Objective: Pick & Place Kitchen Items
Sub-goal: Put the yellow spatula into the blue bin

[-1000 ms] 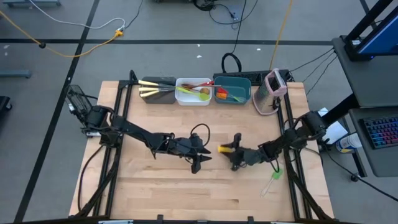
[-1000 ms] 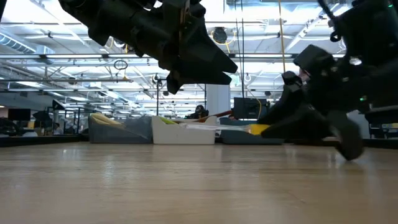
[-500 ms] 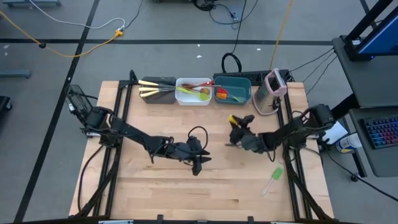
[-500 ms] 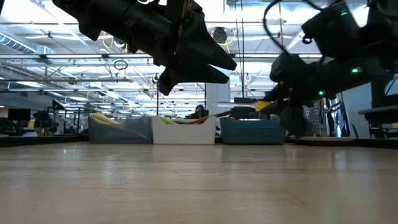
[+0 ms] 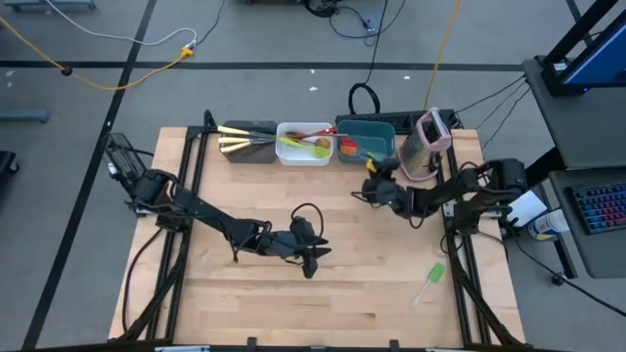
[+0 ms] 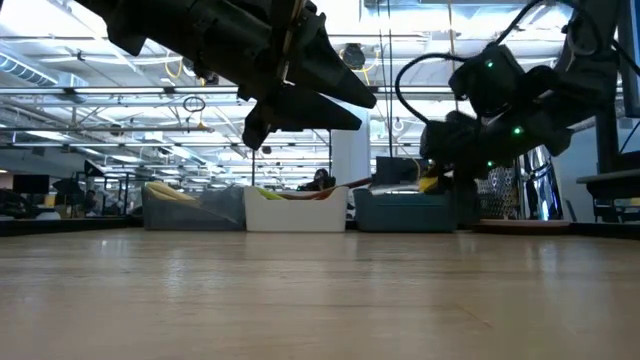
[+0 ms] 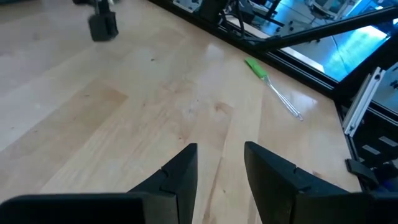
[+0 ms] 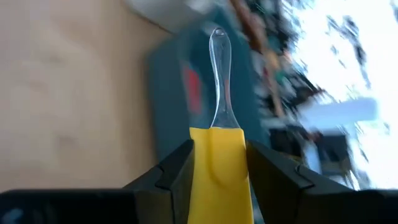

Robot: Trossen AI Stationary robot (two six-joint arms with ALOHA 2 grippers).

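My right gripper (image 5: 376, 184) is shut on a spatula with a yellow head (image 8: 217, 155) and a clear handle (image 8: 219, 74). It is above the table, just in front of the teal tub (image 5: 368, 143) at the far edge, and also shows in the low view (image 6: 437, 182). My left gripper (image 5: 310, 256) hovers open and empty over the middle of the table (image 7: 221, 168). A green-headed spatula (image 5: 430, 279) lies flat on the table near the right edge, and also shows in the left wrist view (image 7: 261, 71). My right gripper pinches the spatula's yellow head (image 8: 216, 163) between its two fingers. The clear handle (image 8: 219, 93) sticks out forward past the fingertips, toward the teal tub (image 8: 177, 106). The spatula is lifted clear of the table.
A dark grey tub (image 5: 246, 140) with cream-handled knives and a white tub (image 5: 304, 144) with spoons stand left of the teal tub along the far edge. A pink-and-grey appliance (image 5: 427, 145) stands just right of my right gripper. Bare wood lies near the front edge.
My right gripper has risen from the middle of the table and gone toward the far edge, up to the teal tub, carrying the yellow-headed spatula clear of the table. It has also turned about.
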